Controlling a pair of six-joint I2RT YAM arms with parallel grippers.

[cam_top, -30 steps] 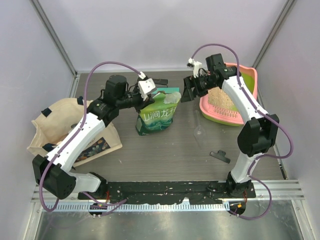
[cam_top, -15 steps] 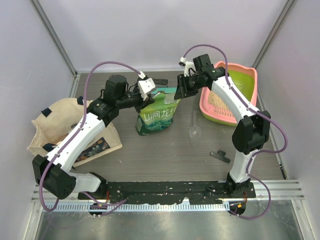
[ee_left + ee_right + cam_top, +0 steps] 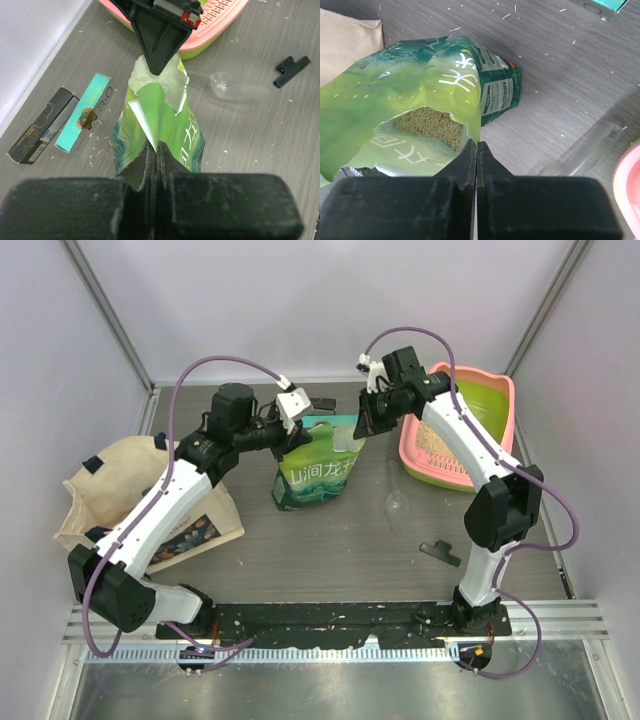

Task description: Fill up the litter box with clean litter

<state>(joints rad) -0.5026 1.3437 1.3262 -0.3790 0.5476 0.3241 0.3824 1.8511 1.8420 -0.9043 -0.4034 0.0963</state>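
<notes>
The green printed bag (image 3: 315,475) stands upright mid-table with its top torn open. My left gripper (image 3: 300,427) is shut on the left edge of the bag's mouth (image 3: 156,150). On the opposite, right edge my right gripper (image 3: 362,426) is also shut (image 3: 476,145). Clean litter (image 3: 427,125) shows as pale beige bits inside the open bag. The litter box (image 3: 440,478), pink rim and lime-green basin, sits at the back right, and a patch of litter (image 3: 440,440) lies in it.
A clear plastic scoop (image 3: 393,502) lies on the table between bag and litter box. A black clip (image 3: 440,552) sits nearer the front. The beige tote bag (image 3: 120,490) stands at the left. A teal box (image 3: 82,117) and a black box (image 3: 42,125) lie behind the bag.
My right gripper has shut on the bag's top edge. The left gripper kept its hold on the bag.
</notes>
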